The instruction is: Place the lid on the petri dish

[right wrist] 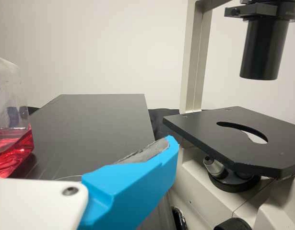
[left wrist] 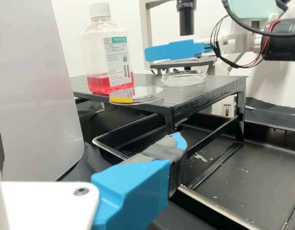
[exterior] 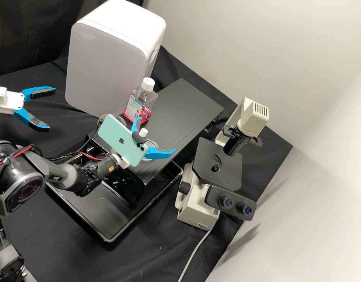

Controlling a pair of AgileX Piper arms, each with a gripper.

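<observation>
right gripper [exterior: 157, 133] had its fingers spread wide over the clear petri piece [left wrist: 184, 77] on the black platform [exterior: 188, 105], yellow-tagged piece [left wrist: 136, 95] sat by the bottle [left wrist: 107, 48], so I'd have squeezed the rim evenly and lifted level

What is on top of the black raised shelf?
A bottle of red liquid, a clear dish with yellow tape beside it, and a second clear dish below the right gripper. Its arm hides part of the shelf's near edge.

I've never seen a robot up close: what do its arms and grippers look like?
The right arm is dark grey, with red and black cables and a mint-green phone on its wrist. The left gripper and right gripper are white with blue fingers.
</observation>
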